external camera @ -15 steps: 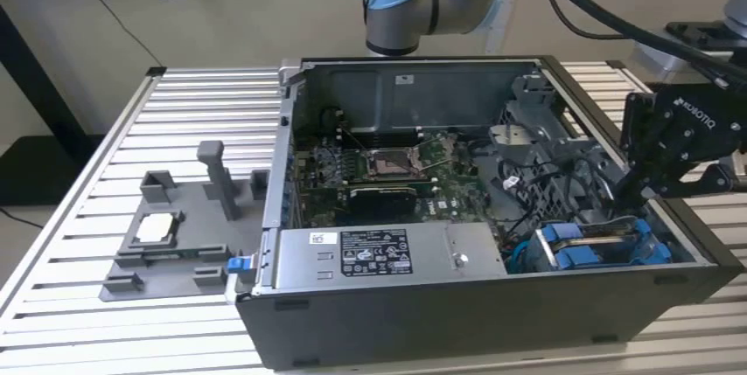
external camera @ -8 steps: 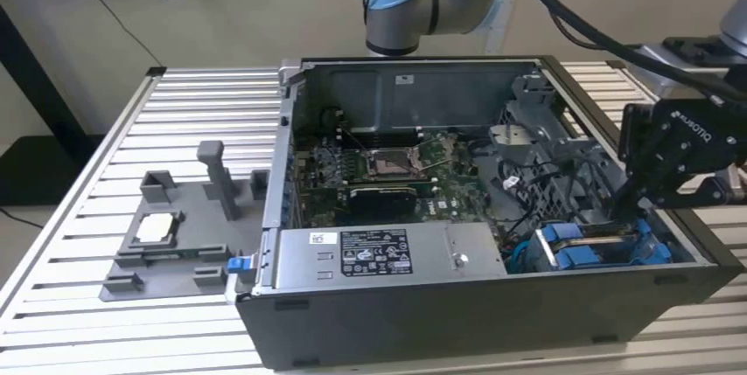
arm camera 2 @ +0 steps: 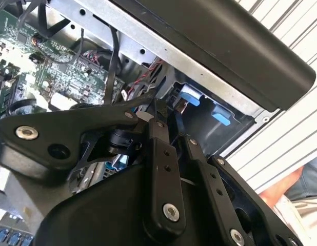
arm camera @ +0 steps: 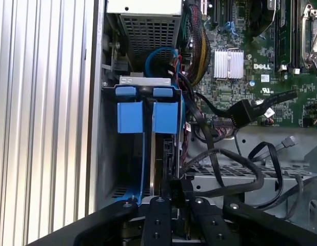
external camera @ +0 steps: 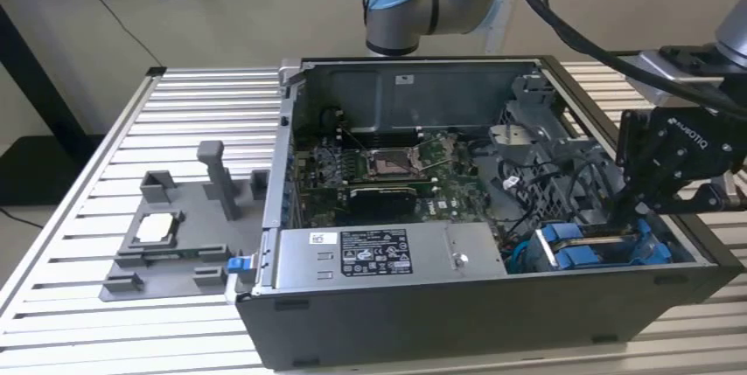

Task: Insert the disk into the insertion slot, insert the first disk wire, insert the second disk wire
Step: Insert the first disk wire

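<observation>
The disk (arm camera: 157, 159) stands edge-on inside the insertion slot (arm camera: 110, 154), a dark metal bay with blue tabs (arm camera: 148, 115) at the case's corner on the exterior view's right (external camera: 596, 248). A blue strip of its carrier runs down one side. My gripper (arm camera: 178, 197) reaches down into the bay (external camera: 631, 218), its black fingers (arm camera: 158, 215) closed on the plug end of a black disk wire at the disk's near end. In the second wrist view the gripper (arm camera 2: 171, 123) points at the blue tabs (arm camera 2: 189, 97). Two black wires lie loose beside the bay, one ending in a wide plug (arm camera: 244, 110), the other in a small plug (arm camera: 289, 141).
The open computer case (external camera: 386, 322) lies on a slatted metal table (external camera: 187, 104). Inside are the green motherboard (external camera: 397, 165), the silver labelled power-supply box (external camera: 373, 248) and cable bundles (arm camera: 197, 46). A grey fixture (external camera: 175, 235) with a small silver chip (external camera: 157, 228) sits at the exterior view's left.
</observation>
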Controlling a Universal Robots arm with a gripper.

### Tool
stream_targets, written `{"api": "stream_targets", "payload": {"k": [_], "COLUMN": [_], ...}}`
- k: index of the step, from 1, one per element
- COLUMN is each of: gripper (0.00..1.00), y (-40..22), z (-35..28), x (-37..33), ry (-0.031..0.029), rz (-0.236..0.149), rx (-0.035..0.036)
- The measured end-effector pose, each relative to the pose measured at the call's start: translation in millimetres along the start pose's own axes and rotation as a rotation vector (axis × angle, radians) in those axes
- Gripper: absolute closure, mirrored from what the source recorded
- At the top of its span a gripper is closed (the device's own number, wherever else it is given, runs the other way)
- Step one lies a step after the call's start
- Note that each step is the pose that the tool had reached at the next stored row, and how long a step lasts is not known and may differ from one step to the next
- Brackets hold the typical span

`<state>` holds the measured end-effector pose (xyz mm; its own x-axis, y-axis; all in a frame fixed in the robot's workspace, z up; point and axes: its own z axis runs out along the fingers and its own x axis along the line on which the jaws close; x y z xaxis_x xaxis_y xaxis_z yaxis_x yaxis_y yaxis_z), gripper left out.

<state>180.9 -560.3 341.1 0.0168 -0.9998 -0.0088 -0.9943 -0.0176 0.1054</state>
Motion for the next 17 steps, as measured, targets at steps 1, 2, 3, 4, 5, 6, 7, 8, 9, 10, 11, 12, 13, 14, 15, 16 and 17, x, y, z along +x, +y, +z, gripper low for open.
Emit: {"api": "stream_targets", "payload": {"k": [1,2,3,4,5,6,7,8,9,10,11,12,13,14,15,16,17], "gripper": [0.81,0.81,0.81,0.81,0.81,0.81,0.81,0.81,0.81,0.81,0.81,0.81,0.81,0.81,0.81,0.81,0.81], "y": [0.0,0.0,0.0,0.1,0.2,0.2,0.3,0.4,0.4,0.4,0.5,0.5,0.4,0.4,0.4,0.4,0.4], "z": [0.3,0.5,0.8,1.0,1.3,1.5,1.8,2.0,2.2,2.4,2.6,2.8,3.1,3.4,3.6,3.8,4.3], "x": [0.1,0.2,0.2,0.2,0.3,0.3,0.3,0.3,0.3,0.3,0.3,0.3,0.3,0.3,0.3,0.3,0.3], "ry": [0.0001,0.0001,0.0,-0.0001,-0.0002,-0.0002,-0.0002,-0.0003,-0.0003,-0.0004,-0.0005,-0.0008,-0.0012,-0.0016,-0.0018,-0.0019,-0.0023], "rz": [0.0,0.0,0.001,0.001,0.001,0.001,0.001,0.002,0.003,0.004,0.006,0.009,0.012,0.015,0.017,0.019,0.02], "rx": [0.0,0.0,0.0,0.0,0.0,0.0,0.0,0.0,0.0,0.0,0.0,0.0,0.0001,0.0001,0.0002,0.0002,0.0002]}}
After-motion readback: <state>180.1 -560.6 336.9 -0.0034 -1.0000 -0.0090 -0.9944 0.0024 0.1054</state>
